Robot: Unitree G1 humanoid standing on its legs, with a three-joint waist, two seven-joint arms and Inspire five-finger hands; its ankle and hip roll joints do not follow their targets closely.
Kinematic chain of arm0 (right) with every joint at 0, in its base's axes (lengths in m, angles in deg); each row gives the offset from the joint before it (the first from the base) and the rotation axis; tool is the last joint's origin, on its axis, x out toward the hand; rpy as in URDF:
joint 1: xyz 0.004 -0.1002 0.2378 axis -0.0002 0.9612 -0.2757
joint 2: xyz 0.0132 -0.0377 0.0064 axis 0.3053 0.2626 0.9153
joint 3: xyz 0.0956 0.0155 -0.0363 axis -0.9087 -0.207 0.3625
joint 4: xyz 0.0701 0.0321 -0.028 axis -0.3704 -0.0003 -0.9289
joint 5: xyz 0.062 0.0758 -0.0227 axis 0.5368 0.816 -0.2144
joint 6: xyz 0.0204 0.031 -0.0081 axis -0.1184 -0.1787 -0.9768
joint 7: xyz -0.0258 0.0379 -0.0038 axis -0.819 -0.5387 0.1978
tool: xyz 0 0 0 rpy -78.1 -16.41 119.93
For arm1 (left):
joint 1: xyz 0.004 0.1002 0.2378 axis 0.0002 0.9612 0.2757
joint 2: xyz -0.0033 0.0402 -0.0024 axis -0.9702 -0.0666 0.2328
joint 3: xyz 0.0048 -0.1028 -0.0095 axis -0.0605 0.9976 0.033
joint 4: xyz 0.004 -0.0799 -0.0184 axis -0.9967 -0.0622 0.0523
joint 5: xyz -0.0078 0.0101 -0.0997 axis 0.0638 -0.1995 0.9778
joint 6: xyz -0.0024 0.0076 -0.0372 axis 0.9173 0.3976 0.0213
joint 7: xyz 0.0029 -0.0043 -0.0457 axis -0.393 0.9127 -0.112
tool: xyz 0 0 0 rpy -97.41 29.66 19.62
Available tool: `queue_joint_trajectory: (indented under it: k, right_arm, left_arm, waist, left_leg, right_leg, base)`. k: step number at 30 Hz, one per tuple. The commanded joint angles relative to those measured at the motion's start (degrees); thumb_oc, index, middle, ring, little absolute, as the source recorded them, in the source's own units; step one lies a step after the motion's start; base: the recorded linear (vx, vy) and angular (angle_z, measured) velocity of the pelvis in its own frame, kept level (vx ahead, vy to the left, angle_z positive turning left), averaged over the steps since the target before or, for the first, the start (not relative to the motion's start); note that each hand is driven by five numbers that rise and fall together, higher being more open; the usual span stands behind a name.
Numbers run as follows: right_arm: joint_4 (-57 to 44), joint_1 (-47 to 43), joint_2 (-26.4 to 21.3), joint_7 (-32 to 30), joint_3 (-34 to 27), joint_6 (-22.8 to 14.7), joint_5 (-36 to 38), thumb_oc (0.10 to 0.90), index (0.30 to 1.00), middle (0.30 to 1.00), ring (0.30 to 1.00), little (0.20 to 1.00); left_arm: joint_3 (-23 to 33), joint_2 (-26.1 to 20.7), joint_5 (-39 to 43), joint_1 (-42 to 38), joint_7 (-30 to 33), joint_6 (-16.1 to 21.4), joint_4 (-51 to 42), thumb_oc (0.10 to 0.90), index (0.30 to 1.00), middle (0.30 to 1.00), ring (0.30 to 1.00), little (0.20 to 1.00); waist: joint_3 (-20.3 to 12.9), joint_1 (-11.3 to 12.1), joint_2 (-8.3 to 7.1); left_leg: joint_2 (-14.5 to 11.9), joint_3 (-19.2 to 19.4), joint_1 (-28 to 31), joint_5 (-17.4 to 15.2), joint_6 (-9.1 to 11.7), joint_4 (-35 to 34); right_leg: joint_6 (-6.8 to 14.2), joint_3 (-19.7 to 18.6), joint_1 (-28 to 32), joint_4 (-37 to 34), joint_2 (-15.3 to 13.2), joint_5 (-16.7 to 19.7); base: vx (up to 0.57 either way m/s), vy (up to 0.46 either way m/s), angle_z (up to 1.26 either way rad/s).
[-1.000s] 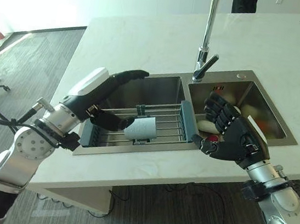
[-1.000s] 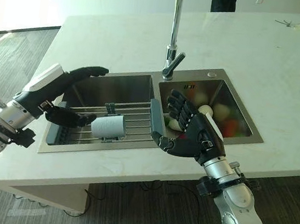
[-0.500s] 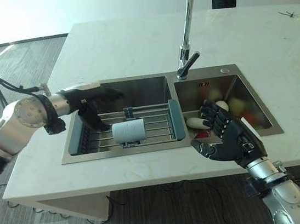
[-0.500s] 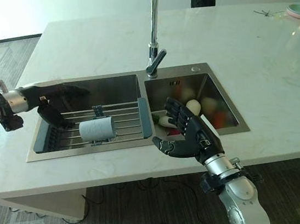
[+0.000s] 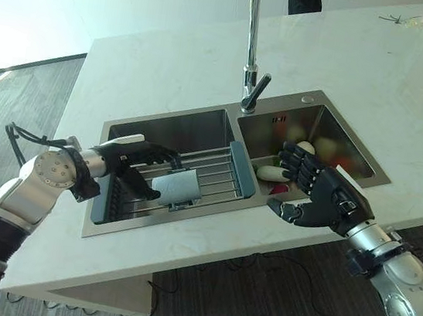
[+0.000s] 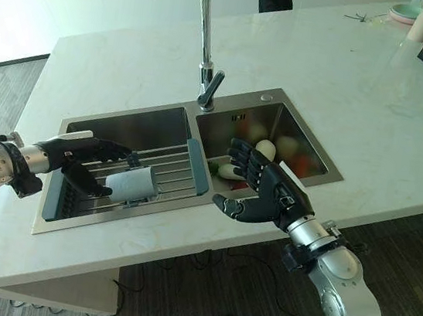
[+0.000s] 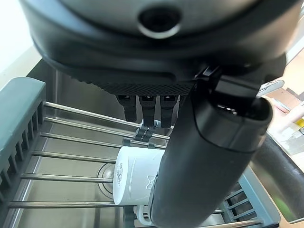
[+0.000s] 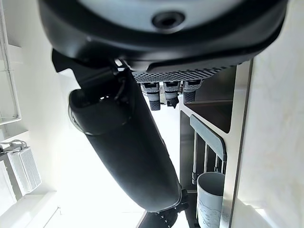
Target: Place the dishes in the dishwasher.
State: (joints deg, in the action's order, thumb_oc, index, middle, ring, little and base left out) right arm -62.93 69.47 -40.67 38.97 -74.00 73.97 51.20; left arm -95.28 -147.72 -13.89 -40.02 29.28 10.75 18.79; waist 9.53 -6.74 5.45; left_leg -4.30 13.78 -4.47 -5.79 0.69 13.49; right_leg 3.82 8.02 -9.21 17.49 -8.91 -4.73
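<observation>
Counter: a pale marble island (image 5: 170,59) is sitting over grey wood-look flooring, with a double steel sink (image 5: 114,126) sunk into its near side.
Right hand: the right hand (image 5: 323,200) is hovering at the counter's near edge, over the front of the right basin, fingers spread and relaxed, holding nothing.
Left hand: the left hand (image 5: 129,159) is reaching into the left basin with fingers extended over the rack and thumb below, just beside the mug; it is not closing on it.
Left basin: a drying rack (image 5: 217,176) of steel rods with grey-blue end pieces is spanning this basin, carrying one mug.
Mug: the white mug (image 5: 176,187) is lying on its side on the rack's rods, plain and cylindrical; the left wrist view is showing faint markings on its wall (image 7: 130,175).
Right basin: pale rounded vegetables (image 6: 266,148) and something red are sitting jumbled inside; I cannot tell each piece apart.
Faucet: a tall chrome faucet (image 5: 249,62) is rising behind the divider.
Far corner: a pale bowl (image 6: 406,10) and a cup (image 6: 420,22) are standing well apart from the sink.
</observation>
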Motion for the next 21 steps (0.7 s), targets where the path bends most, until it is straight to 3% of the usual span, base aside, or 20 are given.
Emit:
queue_joint_trajectory:
  k: [1, 21]
  right_arm:
    - [-3.2, -7.0, -1.5, 1.1, -1.2, -5.5, 1.5, 0.800, 0.900, 0.900, 0.900, 0.900]
    - [-2.8, -8.1, -1.3, 1.5, -0.2, -5.4, 1.4, 0.800, 0.900, 0.900, 0.900, 0.900]
  left_arm:
    - [3.2, 0.6, 0.1, -6.7, 1.2, 0.8, 0.4, 0.800, 0.900, 0.900, 0.900, 0.900]
    - [1.0, 3.1, -4.8, -8.8, 2.8, 2.4, 7.1, 0.800, 0.900, 0.900, 0.900, 0.900]
  waist:
    - [-3.0, -0.2, 0.22]
    - [-2.9, -0.9, 0.12]
  left_leg:
    - [-3.5, -0.2, 2.4, -8.5, 3.6, 3.7]
    - [-3.8, 0.4, 2.6, -8.2, 3.6, 3.7]
  right_leg:
    - [5.9, 1.7, 3.9, -0.3, -1.7, -6.0]
    - [5.5, 1.4, 4.0, -0.3, -1.1, -6.3]
  base:
    - [0.00, 0.000, 0.00]
    - [0.00, 0.000, 0.00]
